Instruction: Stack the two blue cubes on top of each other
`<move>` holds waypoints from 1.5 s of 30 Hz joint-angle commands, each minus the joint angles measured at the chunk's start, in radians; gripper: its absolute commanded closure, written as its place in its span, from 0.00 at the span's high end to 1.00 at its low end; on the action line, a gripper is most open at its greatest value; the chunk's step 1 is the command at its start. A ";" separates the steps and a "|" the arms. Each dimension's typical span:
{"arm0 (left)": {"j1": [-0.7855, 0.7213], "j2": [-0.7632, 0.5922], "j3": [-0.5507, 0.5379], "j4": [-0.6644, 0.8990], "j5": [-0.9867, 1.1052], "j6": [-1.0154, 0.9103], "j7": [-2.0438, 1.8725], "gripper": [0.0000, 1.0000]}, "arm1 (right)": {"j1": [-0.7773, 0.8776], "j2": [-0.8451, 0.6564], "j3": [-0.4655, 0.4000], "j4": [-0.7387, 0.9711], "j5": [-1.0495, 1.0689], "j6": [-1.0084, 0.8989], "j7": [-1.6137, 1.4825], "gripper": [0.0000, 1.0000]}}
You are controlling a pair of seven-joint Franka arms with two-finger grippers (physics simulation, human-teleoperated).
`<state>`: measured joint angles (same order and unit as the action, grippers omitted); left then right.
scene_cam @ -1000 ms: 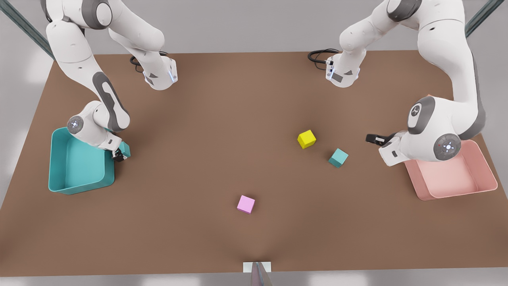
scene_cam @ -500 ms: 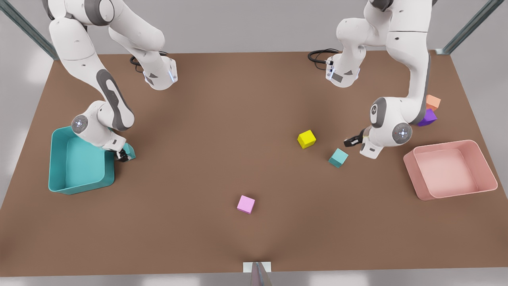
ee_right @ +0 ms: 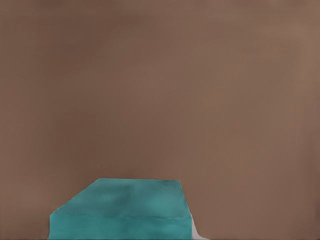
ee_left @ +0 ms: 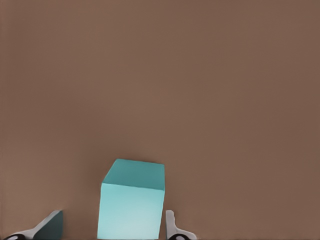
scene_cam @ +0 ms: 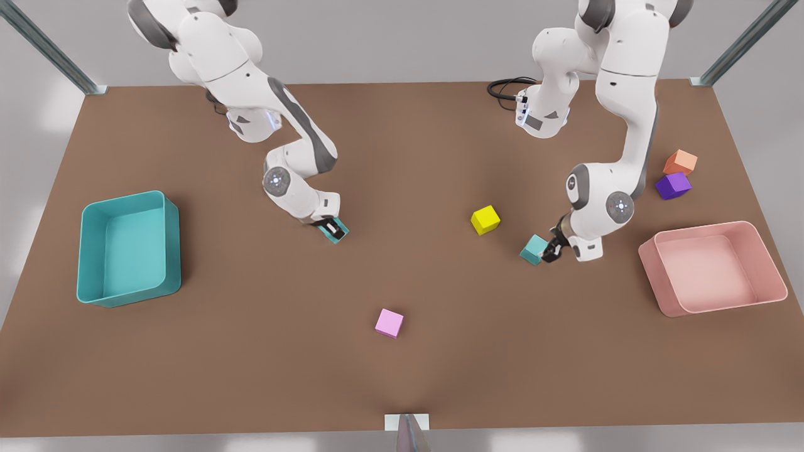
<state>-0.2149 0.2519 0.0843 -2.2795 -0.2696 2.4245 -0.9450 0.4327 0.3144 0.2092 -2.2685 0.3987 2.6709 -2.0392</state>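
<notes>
Over to the left gripper point(scene_cam: 331, 227), sitting a little left of centre in the front view, and it's clamped on the first blue cube point(scene_cam: 341, 231). The cube pokes out on the lower right side of the black fingertips, just over the brown table point(scene_cam: 402, 157). From the left wrist view that cube point(ee_left: 132, 200) sits in the lower middle of the frame. It's square-on between the fingers point(ee_left: 171, 227), with one pale face toward the camera.

Now the right gripper point(scene_cam: 551, 250), right of centre in the front view. It's down low, pressed right up against the right-hand side of the second blue cube point(scene_cam: 534, 248), which rests flat on the table, turned at an angle. Open or closed? Can't tell from here. In the right wrist view the second blue cube point(ee_right: 125, 210) sprawls along the bottom edge, very close, its top face skewed.

The two blue cubes are well apart, with the yellow cube point(scene_cam: 485, 220) between them, nearer the second. The pink cube point(scene_cam: 389, 322) lies lower centre. The purple cube point(scene_cam: 673, 185) and orange cube point(scene_cam: 680, 162) huddle at the upper right. The teal bin point(scene_cam: 173, 245) is far left and the pink bin point(scene_cam: 666, 301) far right.
</notes>
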 commanded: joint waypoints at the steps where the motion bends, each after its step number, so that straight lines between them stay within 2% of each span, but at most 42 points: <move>1: -0.004 0.000 0.000 -0.012 -0.002 0.011 -0.067 1.00 | 0.101 0.048 -0.024 0.073 0.026 -0.005 0.634 0.67; 3: -0.017 0.000 0.000 -0.011 -0.007 0.013 -0.072 1.00 | 0.336 0.144 -0.189 0.222 0.025 -0.045 0.760 0.67; 7: -0.018 0.001 0.000 -0.009 -0.045 0.031 -0.074 1.00 | 0.506 0.250 -0.286 0.368 0.023 -0.072 0.922 0.67; 12: -0.031 0.037 0.000 0.003 -0.043 0.053 -0.069 1.00 | 0.549 0.347 -0.303 0.474 0.023 -0.074 0.990 0.68; 13: -0.034 0.049 0.000 0.012 -0.045 0.053 -0.069 1.00 | 0.560 0.367 -0.309 0.498 0.023 -0.075 1.011 0.77; 14: -0.034 0.050 0.000 0.015 -0.045 0.053 -0.069 1.00 | 0.567 0.385 -0.312 0.529 0.023 -0.083 1.025 1.00; 22: -0.034 0.107 0.000 0.018 -0.043 0.096 -0.069 1.00 | 0.603 0.382 -0.355 0.564 0.023 -0.167 1.022 1.00; 27: -0.050 0.155 -0.002 0.034 -0.048 0.139 -0.069 1.00 | 0.597 0.252 -0.373 0.446 0.025 -0.232 0.973 1.00; 29: -0.052 0.155 -0.003 0.034 -0.049 0.139 -0.069 1.00 | 0.597 0.189 -0.407 0.442 0.025 -0.344 0.973 1.00; 30: -0.052 0.155 -0.003 0.034 -0.049 0.139 -0.069 0.81 | 0.595 0.146 -0.454 0.449 0.023 -0.442 0.972 1.00; 31: -0.050 0.156 -0.003 0.034 -0.051 0.139 -0.069 0.54 | 0.595 0.101 -0.537 0.472 0.017 -0.591 0.972 1.00; 32: -0.050 0.156 -0.003 0.034 -0.066 0.139 -0.069 0.46 | 0.595 0.100 -0.620 0.523 0.003 -0.711 0.944 1.00; 35: -0.050 0.159 -0.003 0.049 -0.074 0.137 -0.069 0.42 | 0.581 0.115 -0.962 0.578 -0.003 -0.917 0.912 1.00; 36: -0.052 0.147 -0.003 0.060 -0.073 0.133 -0.071 0.42 | 0.575 0.144 -1.031 0.648 -0.023 -0.962 0.910 1.00; 37: -0.072 0.116 -0.003 0.064 -0.068 0.120 -0.069 0.42 | 0.502 0.160 -1.074 0.762 -0.015 -1.031 0.936 1.00; 38: -0.078 0.109 -0.003 0.066 -0.066 0.120 -0.069 0.42 | 0.459 0.152 -1.076 0.854 -0.008 -1.100 1.051 1.00; 40: -0.089 0.109 -0.003 0.077 -0.065 0.119 -0.069 0.42 | 0.457 0.144 -1.071 1.086 0.000 -1.399 1.565 1.00; 42: -0.155 0.083 -0.014 0.118 0.027 -0.019 -0.071 0.46 | 0.459 0.008 -1.050 1.136 -0.027 -1.566 1.814 1.00; 43: -0.212 0.098 -0.023 0.212 0.064 -0.163 -0.077 0.46 | 0.295 -0.107 -0.788 1.123 -0.170 -1.582 1.933 1.00; 44: -0.265 0.098 -0.029 0.242 0.066 -0.199 -0.113 0.46 | 0.140 -0.195 -0.526 1.049 -0.294 -1.550 2.024 1.00; 45: -0.330 0.106 -0.029 0.261 0.066 -0.199 -0.143 0.46 | 0.035 -0.311 -0.426 0.865 -0.302 -1.428 2.041 1.00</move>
<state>-0.5096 0.3541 0.0580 -2.0410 -0.2318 2.3933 -1.0482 0.5583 0.0786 -0.3328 -1.3247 0.2281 1.4048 -0.8641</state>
